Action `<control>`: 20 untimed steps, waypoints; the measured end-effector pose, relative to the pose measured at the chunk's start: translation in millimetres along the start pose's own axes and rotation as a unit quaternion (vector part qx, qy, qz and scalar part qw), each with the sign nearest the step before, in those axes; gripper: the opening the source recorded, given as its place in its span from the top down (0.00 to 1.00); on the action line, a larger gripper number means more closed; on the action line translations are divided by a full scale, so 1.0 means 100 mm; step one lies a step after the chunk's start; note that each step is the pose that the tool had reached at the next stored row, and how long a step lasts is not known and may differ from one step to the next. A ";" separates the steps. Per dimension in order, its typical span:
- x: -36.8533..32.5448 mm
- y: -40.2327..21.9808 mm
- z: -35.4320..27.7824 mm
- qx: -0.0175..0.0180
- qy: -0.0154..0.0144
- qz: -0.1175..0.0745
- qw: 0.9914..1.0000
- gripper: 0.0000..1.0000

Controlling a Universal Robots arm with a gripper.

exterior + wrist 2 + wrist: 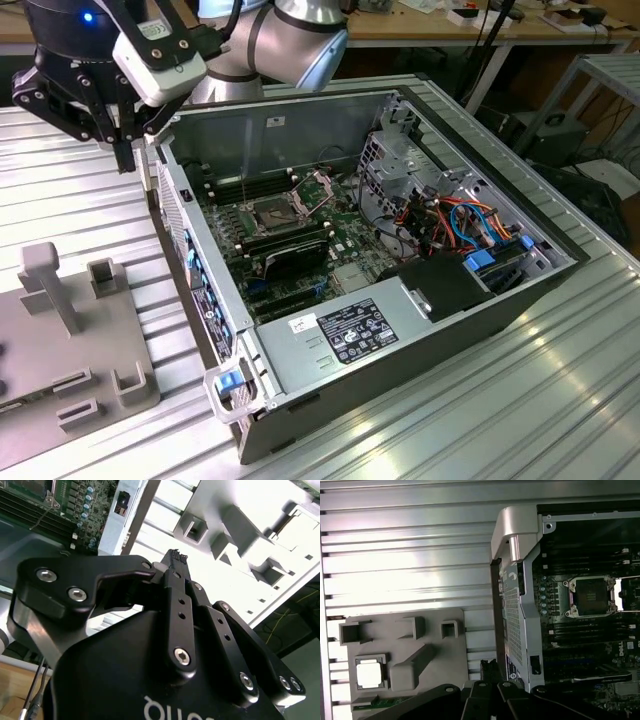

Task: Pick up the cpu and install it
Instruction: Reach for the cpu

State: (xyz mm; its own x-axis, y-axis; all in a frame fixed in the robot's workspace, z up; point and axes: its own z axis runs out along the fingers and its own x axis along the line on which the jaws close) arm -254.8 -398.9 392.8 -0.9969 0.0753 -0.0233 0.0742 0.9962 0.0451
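arm: gripper (124, 158) hangs pointing down, just outside the pc case (300, 120) wall
claw: pressed together, empty
cpu (370, 674): in the grey holder (454, 680), top washed out by glare

Just beside the pincer (125, 160), on the exterior view's right of it, you have the open computer case (330, 110). Inside it a long black card (285, 255) sits on the green board (345, 215), with a grey power supply (345, 335) farther from the pincer. The grey fixture tray (45, 345) lies on the ribbed metal table (500, 400), on the pincer's other side from the case.
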 end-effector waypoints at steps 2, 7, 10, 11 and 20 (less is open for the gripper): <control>0.019 -0.001 -0.001 0.000 0.000 0.000 1.000 0.89; 0.041 -0.003 -0.001 0.000 0.000 0.000 1.000 0.89; 0.049 -0.003 -0.001 0.000 0.000 0.000 1.000 0.89; 0.053 -0.004 -0.001 0.000 0.000 0.000 1.000 0.89; 0.065 -0.005 -0.002 0.000 0.000 0.000 1.000 0.89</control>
State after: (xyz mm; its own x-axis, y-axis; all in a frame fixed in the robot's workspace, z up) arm -261.3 -398.9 392.8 -0.9969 0.0753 -0.0233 0.0742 0.9962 0.0451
